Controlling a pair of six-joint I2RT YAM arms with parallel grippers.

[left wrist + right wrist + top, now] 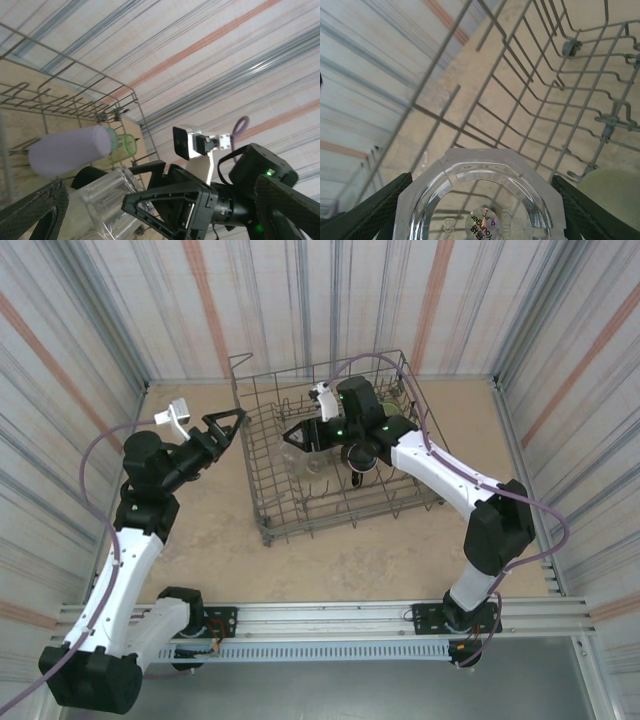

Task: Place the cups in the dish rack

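Right pincer (479,212): part-closed on the clear cup (480,175), with one finger on each side of its octagonal base.
Cup position: inside the rack (264,530), left of the middle and above the floor wires. I cannot tell whether it touches them.
Cup pointing: the base faces the wrist camera, so the mouth is turned away, toward the rack floor.
Cup long axis: roughly in line with the fingers' reach. It is tilted rather than plumb, and I cannot tell the exact angle.
Step (judged): seat the cup mouth-down among the tines (555,75).
To do it well: bring the long axis nearer upright before lowering. Line the rim up with a gap between tines, not on a wire. Let go only once the rim is carried, and then draw back along the axis so the fingers do not drag the cup over.
Risk (judged): the smooth plastic could slide or tip if released while tilted.
Neighbours: the lavender cup (70,150) stands mouth-down with its long axis near upright. The green cup (125,145) is just beside its end. Keep the clear cup apart from both.
Left pincer (234,426): spread wide and empty, just outside the rack's left wall.
Worktop (350,560): carries the rack.
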